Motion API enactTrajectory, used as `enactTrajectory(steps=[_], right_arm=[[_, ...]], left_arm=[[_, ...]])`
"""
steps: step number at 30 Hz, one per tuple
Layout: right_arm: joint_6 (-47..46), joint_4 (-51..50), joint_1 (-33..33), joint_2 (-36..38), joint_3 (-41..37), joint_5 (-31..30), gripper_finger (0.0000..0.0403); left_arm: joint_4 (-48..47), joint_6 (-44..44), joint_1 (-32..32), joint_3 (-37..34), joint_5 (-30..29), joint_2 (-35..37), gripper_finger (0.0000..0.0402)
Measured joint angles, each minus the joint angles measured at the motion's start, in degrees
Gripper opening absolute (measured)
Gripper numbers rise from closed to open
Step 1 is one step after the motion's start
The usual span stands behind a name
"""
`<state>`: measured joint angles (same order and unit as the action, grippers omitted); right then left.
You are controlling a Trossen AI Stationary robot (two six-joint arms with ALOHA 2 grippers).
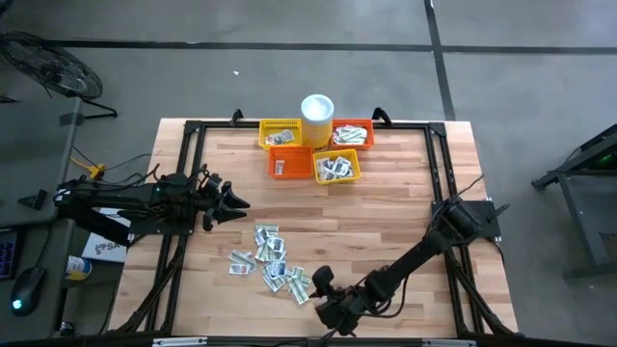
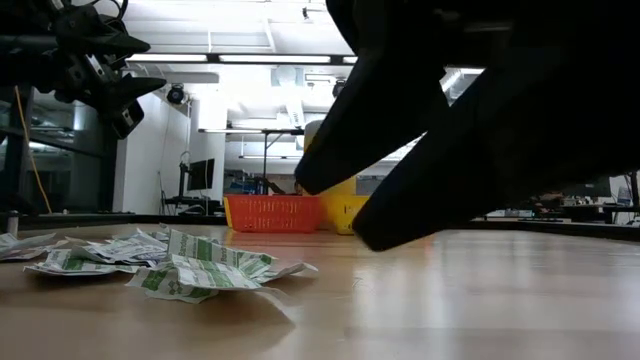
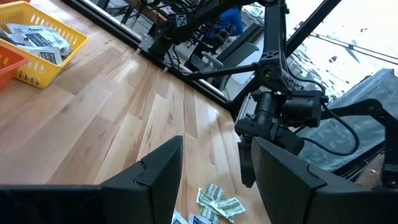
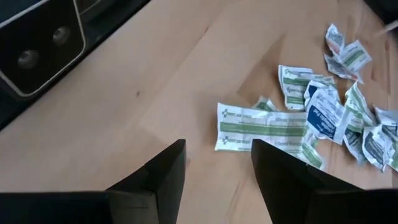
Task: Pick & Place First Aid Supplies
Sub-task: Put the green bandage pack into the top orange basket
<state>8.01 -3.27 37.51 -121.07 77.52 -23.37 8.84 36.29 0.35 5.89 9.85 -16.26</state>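
Observation:
The first aid supplies (image 1: 272,262) are a loose pile of small white, grey and green-printed sachets lying flat on the wooden table, left of middle toward the near edge. The same pile appears in the low view (image 2: 170,265) and the right wrist view (image 4: 323,115). My right gripper (image 1: 318,292) hovers open at the pile's right near end, just above the table (image 2: 335,212). Its fingers (image 4: 217,155) point at a long green-striped sachet (image 4: 261,127) and touch nothing. My left gripper (image 1: 239,204) waits open above the table's left side (image 3: 214,155), far of the pile.
Four small mesh baskets stand at the far edge: yellow (image 1: 280,133), red-orange (image 1: 289,162), yellow (image 1: 337,167) and red-orange (image 1: 353,132), all with sachets inside. A yellow tub with a white lid (image 1: 316,111) stands between the far two. A black frame (image 1: 188,173) edges the table.

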Motion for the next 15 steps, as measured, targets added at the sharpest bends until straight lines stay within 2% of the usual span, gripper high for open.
enactTrajectory(steps=[10, 15], right_arm=[[0.87, 1.08, 0.01, -4.36, 3.76, -1.0, 0.0178], [-0.01, 0.68, 0.01, -5.17, 4.26, -2.61, 0.0198]], left_arm=[[-0.02, 0.0, 0.01, 0.0, -0.01, 0.01, 0.0191], [-0.03, 0.0, 0.01, 0.0, 0.0, -0.01, 0.0191]])
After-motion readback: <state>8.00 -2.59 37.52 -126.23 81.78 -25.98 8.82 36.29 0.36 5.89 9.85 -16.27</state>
